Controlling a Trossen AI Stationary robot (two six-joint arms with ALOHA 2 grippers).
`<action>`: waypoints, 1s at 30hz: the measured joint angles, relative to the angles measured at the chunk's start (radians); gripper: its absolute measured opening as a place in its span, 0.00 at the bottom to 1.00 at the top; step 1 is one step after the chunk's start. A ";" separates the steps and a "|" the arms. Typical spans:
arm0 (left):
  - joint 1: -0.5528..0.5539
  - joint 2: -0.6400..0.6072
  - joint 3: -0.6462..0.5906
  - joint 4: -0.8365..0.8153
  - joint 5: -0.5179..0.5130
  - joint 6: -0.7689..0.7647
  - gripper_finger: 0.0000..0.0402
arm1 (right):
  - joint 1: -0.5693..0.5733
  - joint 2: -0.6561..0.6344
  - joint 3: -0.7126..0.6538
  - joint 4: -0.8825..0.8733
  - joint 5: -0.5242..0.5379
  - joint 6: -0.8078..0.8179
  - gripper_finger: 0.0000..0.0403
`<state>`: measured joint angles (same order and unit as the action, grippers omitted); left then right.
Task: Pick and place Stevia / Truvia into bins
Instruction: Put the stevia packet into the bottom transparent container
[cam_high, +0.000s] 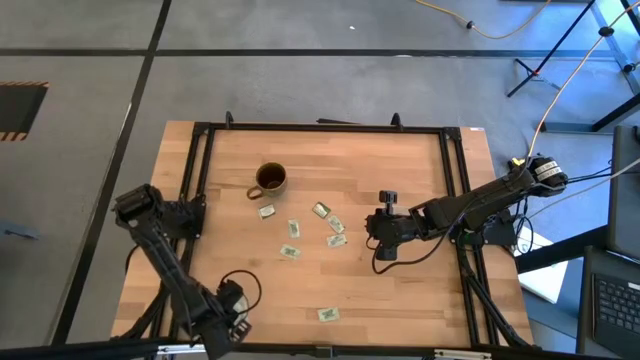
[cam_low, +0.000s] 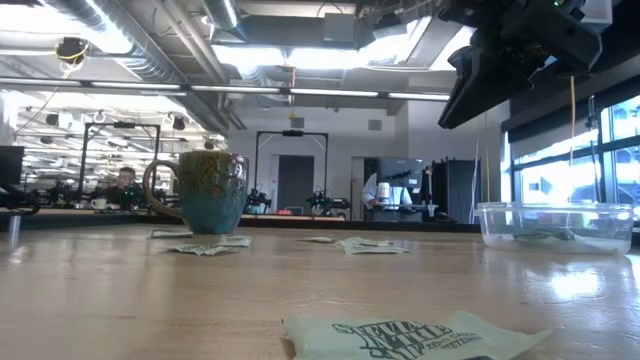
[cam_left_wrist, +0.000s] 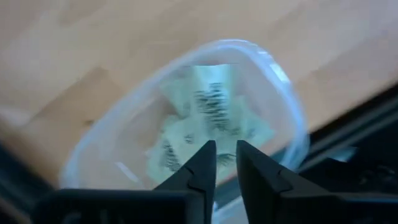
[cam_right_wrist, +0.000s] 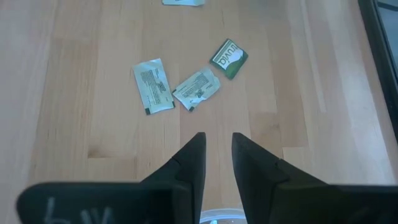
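Left wrist view: left gripper (cam_left_wrist: 225, 163) over bin (cam_left_wrist: 283, 99) at desk's front-left corner, fingers apart w/ nothing between, sachets (cam_left_wrist: 208, 121) inside. Right gripper (cam_right_wrist: 216, 155) parted, empty, near loose packets (cam_right_wrist: 196, 88) mid-desk. Risk: flat paper may slip from the pinch.

Dark jointed arms (cam_high: 170, 262), black looping cables
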<state>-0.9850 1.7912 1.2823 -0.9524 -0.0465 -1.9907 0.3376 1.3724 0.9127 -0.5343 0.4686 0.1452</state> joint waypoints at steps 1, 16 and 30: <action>0.002 0.000 0.000 -0.017 0.016 0.000 0.17 | 0.000 0.000 0.000 0.000 0.000 0.000 0.20; 0.151 -0.045 0.000 -0.062 -0.266 0.491 0.21 | 0.000 0.000 0.000 -0.001 0.000 -0.024 0.20; 0.568 -0.023 0.000 0.071 -0.137 1.281 0.23 | 0.000 0.000 0.000 -0.006 0.000 -0.018 0.20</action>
<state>-0.4175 1.7679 1.2819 -0.8818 -0.1831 -0.7092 0.3378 1.3724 0.9127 -0.5402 0.4686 0.1276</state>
